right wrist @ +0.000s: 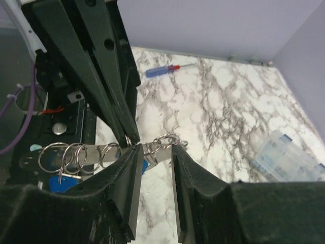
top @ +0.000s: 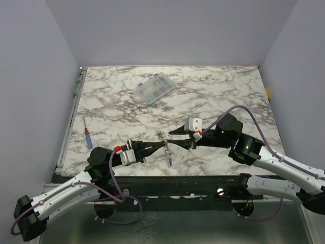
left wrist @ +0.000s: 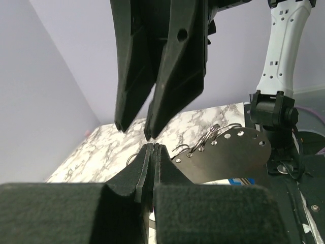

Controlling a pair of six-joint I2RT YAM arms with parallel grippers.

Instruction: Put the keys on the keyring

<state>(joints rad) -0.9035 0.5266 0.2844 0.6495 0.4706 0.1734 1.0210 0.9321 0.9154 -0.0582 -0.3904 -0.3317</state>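
The keyring is a flat grey metal strip with a row of holes that carry several wire rings; it also shows in the left wrist view and, small, in the top view. My left gripper is shut on one end of it and holds it high above the table; its shut jaws show in its own view. My right gripper is open and empty, its jaws on either side of the ring at the strip's end. A blue key head hangs under the rings. A small greenish key hangs on the keyring.
A red-and-blue screwdriver lies near the table's left edge, and also shows in the right wrist view. A clear compartment box sits at the back centre. Both grippers meet tip to tip near the table's front edge.
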